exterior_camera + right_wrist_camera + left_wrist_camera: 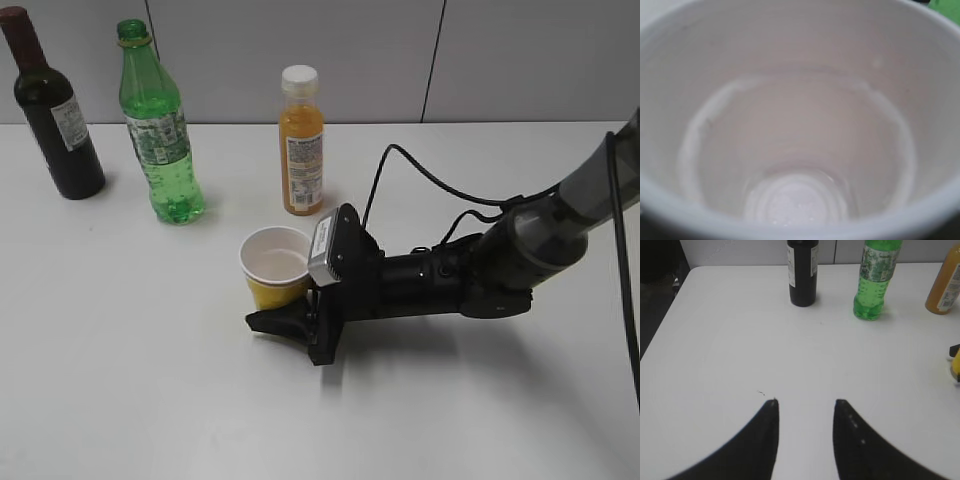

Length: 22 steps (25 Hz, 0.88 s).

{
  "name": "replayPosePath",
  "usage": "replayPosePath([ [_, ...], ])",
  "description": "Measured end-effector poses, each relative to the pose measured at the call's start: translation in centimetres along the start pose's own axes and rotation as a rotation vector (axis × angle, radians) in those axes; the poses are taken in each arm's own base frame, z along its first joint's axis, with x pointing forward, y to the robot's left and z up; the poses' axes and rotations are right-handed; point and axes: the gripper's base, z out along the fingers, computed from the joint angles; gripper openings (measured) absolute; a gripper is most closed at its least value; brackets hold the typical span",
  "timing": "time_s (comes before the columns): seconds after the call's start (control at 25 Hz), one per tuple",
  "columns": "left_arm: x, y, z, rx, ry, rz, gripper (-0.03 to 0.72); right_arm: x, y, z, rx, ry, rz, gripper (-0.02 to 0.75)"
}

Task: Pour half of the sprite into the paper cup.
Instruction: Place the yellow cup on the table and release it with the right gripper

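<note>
Yellow paper cup (275,264) at frame centre, right gripper (290,312) fingers at its base, clamping unclear, green sprite (157,125) upright upper left, left gripper (805,405) fingers apart over bare table (730,350).

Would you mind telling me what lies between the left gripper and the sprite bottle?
Only bare white table separates the left gripper from the sprite, as the left wrist view shows.

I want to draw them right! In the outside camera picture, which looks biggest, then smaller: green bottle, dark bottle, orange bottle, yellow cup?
1. Green sprite bottle looks biggest.
2. Dark wine bottle.
3. Orange juice bottle.
4. Yellow paper cup, smallest despite sitting nearest the camera.
</note>
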Motion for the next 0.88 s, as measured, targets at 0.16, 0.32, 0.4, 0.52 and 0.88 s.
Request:
replayPosePath([
  [0.16, 0.0, 0.0, 0.0, 0.0, 0.0, 0.0, 0.283, 0.27, -0.42, 0.49, -0.017, 0.004, -0.02, 0.445],
  [0.32, 0.0, 0.0, 0.0, 0.0, 0.0, 0.0, 0.283, 0.58, -0.23, 0.58, -0.047, 0.02, -0.035, 0.445],
  [0.4, 0.0, 0.0, 0.0, 0.0, 0.0, 0.0, 0.283, 0.62, -0.18, 0.59, -0.055, 0.026, -0.041, 0.458],
  [0.52, 0.0, 0.0, 0.0, 0.0, 0.0, 0.0, 0.283, 0.64, -0.12, 0.61, -0.06, 0.029, -0.045, 0.599],
  [0.88, 0.0, 0.0, 0.0, 0.0, 0.0, 0.0, 0.283, 0.53, -0.23, 0.38, -0.058, 0.037, -0.055, 0.659],
])
